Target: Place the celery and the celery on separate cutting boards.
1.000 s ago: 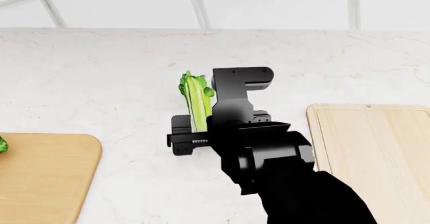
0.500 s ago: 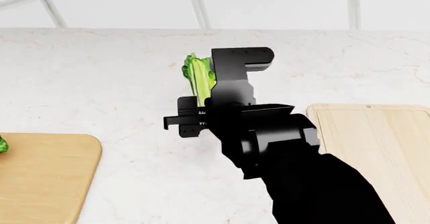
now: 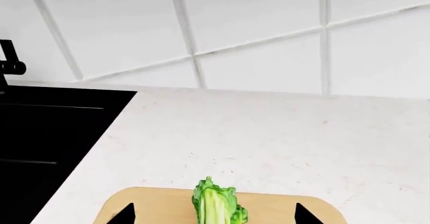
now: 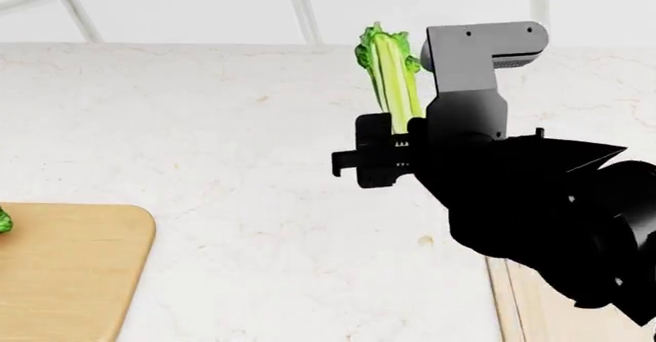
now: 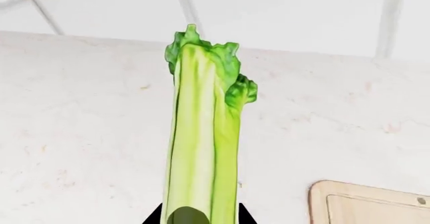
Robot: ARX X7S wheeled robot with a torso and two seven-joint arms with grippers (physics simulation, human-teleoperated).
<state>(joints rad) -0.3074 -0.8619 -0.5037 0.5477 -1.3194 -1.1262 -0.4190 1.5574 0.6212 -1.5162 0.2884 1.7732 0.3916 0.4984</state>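
Note:
My right gripper [image 4: 395, 156] is shut on the longer lime-green celery [image 4: 389, 69], which it holds lifted over the marble counter with its leaves toward the wall. The right wrist view shows this celery [image 5: 201, 133] running out from the gripper [image 5: 199, 219], both fingers against its stalk. The shorter, darker-leaved celery [image 3: 216, 208] lies on the tan cutting board [image 3: 151, 206]; my left gripper [image 3: 215, 220] stands open with its tips far apart on either side of it. In the head view only a leaf of that celery [image 4: 3, 220] shows on the tan board [image 4: 72, 273]. The paler cutting board [image 5: 366, 204] lies right of the held celery.
A black sink [image 3: 47, 143] with a dark tap [image 3: 10, 65] lies beside the tan board. A white tiled wall [image 4: 307, 4] backs the counter. My right arm [image 4: 543, 219] hides most of the paler board [image 4: 509, 303] in the head view.
My right gripper has risen and moved right with the long celery, from mid-counter toward the paler board. The tan board has stayed put.

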